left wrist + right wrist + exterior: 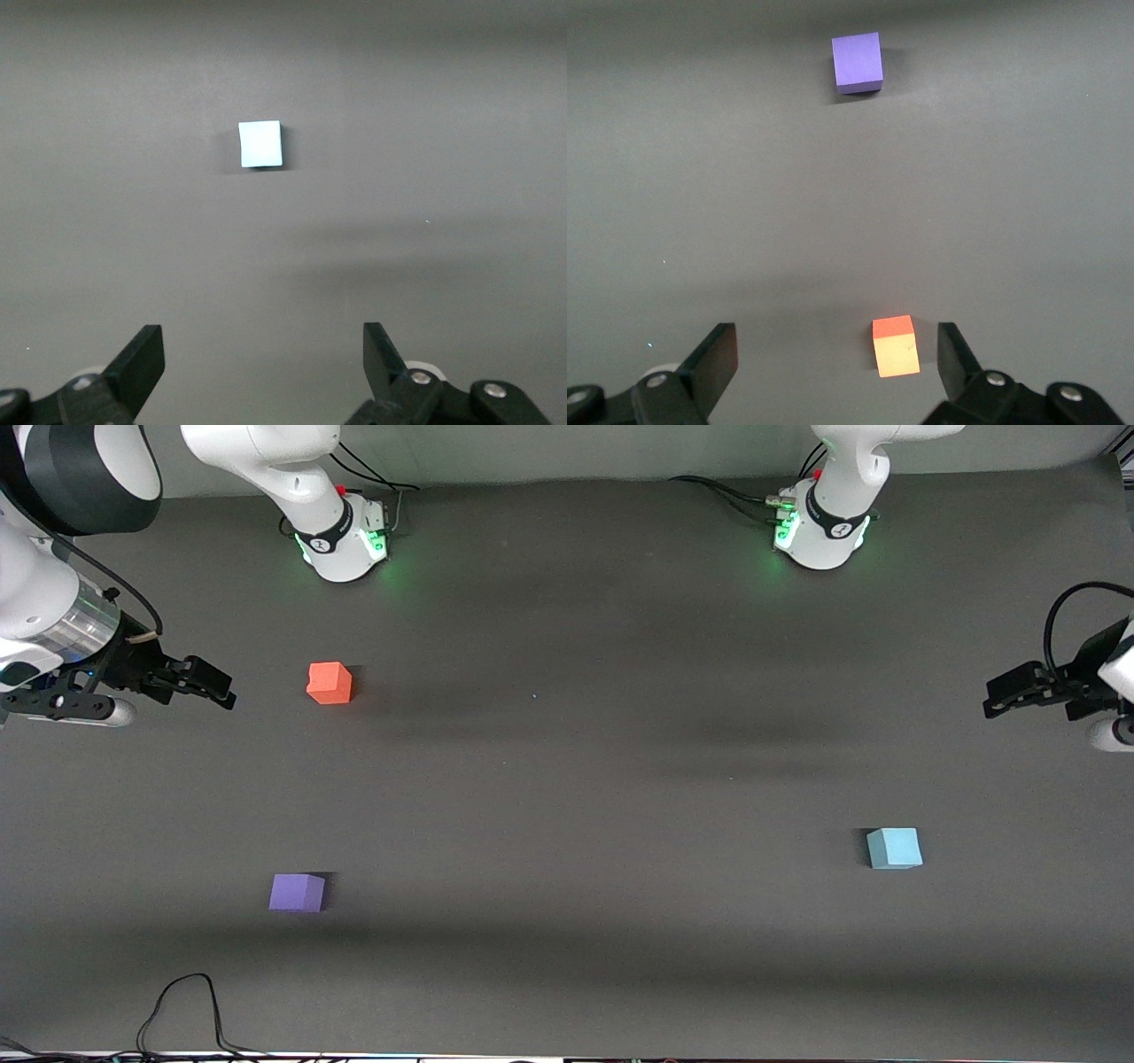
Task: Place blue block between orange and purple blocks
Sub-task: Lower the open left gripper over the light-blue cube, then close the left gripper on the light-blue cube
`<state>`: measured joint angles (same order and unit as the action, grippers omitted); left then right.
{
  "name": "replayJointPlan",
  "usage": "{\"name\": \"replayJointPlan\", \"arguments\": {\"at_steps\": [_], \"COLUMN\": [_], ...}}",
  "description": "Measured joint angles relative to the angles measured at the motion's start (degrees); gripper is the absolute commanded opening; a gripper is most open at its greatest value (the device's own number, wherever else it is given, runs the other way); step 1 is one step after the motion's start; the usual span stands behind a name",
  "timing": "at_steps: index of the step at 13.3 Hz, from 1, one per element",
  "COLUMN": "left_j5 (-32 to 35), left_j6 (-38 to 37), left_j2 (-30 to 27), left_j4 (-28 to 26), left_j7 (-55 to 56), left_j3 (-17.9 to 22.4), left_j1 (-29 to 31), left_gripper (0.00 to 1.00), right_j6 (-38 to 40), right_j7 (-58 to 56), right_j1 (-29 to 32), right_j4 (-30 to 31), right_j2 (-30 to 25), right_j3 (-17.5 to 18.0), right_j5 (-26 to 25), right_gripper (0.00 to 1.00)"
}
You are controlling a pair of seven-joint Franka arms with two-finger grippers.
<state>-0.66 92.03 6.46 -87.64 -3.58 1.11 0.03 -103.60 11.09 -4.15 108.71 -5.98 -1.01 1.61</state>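
Landmark: the bright orange-red matte cube, sitting flat on the dark grey matte table top toward the right arm's end of the table; every place below is given from it.

Orange-red cube, wrist sight: it shows again in the right wrist view, low in the frame and between the two black fingers.

Violet-purple matte cube: nearer to the front camera than the orange-red cube, well apart from it, at much the same end of the table; also seen in the right wrist view. Bare table lies between the two.

Pale sky-blue matte cube: well apart from the orange-red cube, toward the left arm's end of the table and nearer to the front camera; it rests flat and alone, touching nothing, and appears in the left wrist view.

Right gripper: in the air beside the orange-red cube, off toward the right arm's end of the table, not touching it; its black jaws are spread wide apart and hold nothing.

Left gripper: in the air well apart from the orange-red cube, over the table top toward the left arm's end; its jaws stand wide apart and empty, with the sky-blue cube ahead of them on the table.
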Motion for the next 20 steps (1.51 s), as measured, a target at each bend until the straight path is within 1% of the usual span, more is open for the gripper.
{"name": "replayJointPlan", "arguments": {"at_steps": [3, 6, 9, 14, 17, 20], "left_j5": [0.02, 0.02, 0.03, 0.04, 0.05, 0.05], "left_j6": [3.9, 10.23, 19.03, 35.04, 42.13, 46.42], "left_j2": [3.87, 10.49, 16.43, 23.59, 28.01, 31.46], "left_j4": [0.41, -0.15, -3.43, -9.81, -10.82, -10.86], "left_j7": [-0.05, -0.76, -1.04, -1.18, -1.2, -1.2], "left_j3": [0.16, 0.17, 0.09, 0.02, -0.22, -0.31], "left_j1": [0.92, 1.6, 1.62, 1.59, 1.42, 1.26], "left_gripper": [1.0, 1.0, 1.0, 1.0, 1.0, 0.99], "right_j6": [0.0, 0.0, 0.0, -0.01, -0.76, -0.96], "right_j7": [0.0, 0.0, 0.0, 0.0, 0.0, 0.0], "right_j1": [0.0, 0.0, 0.0, -0.01, -0.01, -0.02], "right_j4": [0.12, 0.16, 0.21, 0.65, 0.87, 0.92], "right_j2": [0.18, 0.2, 0.2, 0.18, 0.17, 0.16], "right_j3": [0.0, 0.0, -0.01, -0.01, -0.01, -0.01], "right_j5": [0.0, 0.0, 0.0, 0.0, 0.0, 0.0], "right_gripper": [1.0, 1.0, 1.0, 1.0, 1.0, 1.0]}}
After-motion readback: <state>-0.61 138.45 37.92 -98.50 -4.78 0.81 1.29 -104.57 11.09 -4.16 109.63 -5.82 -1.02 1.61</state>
